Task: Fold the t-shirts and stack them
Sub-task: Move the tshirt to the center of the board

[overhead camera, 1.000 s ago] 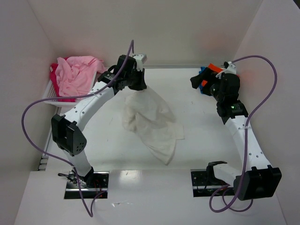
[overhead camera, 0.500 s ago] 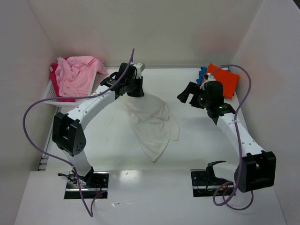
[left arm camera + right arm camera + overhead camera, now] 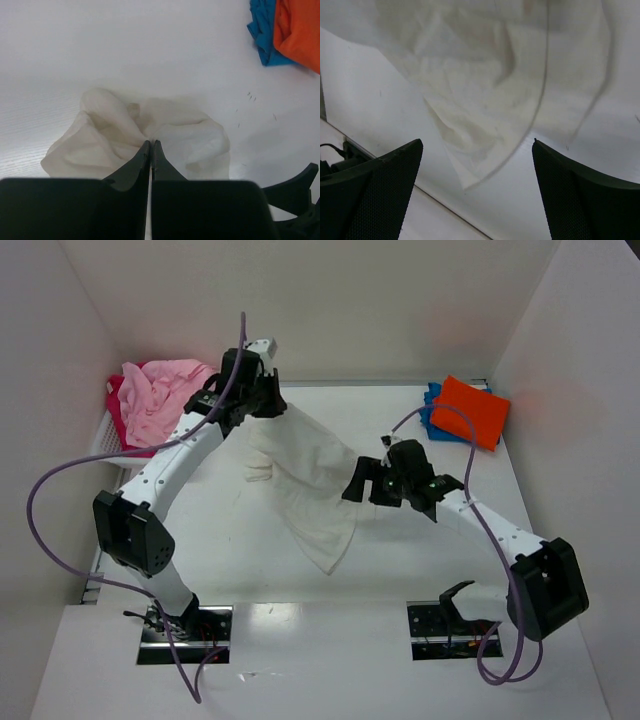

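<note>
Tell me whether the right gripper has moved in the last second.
Yes. The right gripper has left the folded orange t-shirt at the far right and swung left, toward the hanging cream-white t-shirt.

Left hand, upper centre-left, pinched closed on cream t-shirt; right hand, centre frame, fingers spread wide.

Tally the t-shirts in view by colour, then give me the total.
cream-white t-shirt: 1
light pink t-shirt: 1
red-magenta t-shirt: 1
orange t-shirt: 1
blue t-shirt: 1
Total: 5
</note>
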Controlling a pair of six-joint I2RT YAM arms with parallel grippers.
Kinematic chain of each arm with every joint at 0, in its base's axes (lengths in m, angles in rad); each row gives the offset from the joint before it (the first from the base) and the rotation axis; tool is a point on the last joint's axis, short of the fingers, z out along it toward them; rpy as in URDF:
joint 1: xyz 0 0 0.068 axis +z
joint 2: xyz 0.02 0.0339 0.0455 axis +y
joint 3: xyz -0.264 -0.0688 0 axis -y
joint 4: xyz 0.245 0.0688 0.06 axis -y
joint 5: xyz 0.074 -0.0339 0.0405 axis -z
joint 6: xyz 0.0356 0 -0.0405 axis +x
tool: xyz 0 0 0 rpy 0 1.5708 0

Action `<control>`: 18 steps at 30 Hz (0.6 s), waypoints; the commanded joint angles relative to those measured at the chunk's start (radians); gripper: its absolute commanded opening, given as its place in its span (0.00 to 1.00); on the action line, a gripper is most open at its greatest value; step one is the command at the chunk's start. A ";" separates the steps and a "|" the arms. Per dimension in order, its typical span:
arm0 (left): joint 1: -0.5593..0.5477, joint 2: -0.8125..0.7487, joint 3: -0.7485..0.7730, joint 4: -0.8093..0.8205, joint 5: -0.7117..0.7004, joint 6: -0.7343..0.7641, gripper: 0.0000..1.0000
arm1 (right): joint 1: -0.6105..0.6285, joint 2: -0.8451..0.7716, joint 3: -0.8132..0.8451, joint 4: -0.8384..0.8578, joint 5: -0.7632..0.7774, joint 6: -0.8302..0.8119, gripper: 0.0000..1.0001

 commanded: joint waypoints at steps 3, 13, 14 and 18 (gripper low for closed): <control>0.051 -0.093 -0.004 0.132 0.067 -0.051 0.00 | 0.017 -0.046 -0.059 -0.010 0.017 0.042 0.94; 0.056 -0.103 -0.054 0.132 0.095 -0.057 0.00 | 0.109 0.146 0.004 0.107 -0.014 0.051 0.93; 0.056 -0.103 -0.066 0.132 0.095 -0.057 0.00 | 0.118 0.167 0.013 0.110 -0.007 0.059 0.93; 0.065 -0.107 -0.083 0.132 0.106 -0.057 0.00 | 0.125 0.240 0.036 0.122 0.005 0.062 0.91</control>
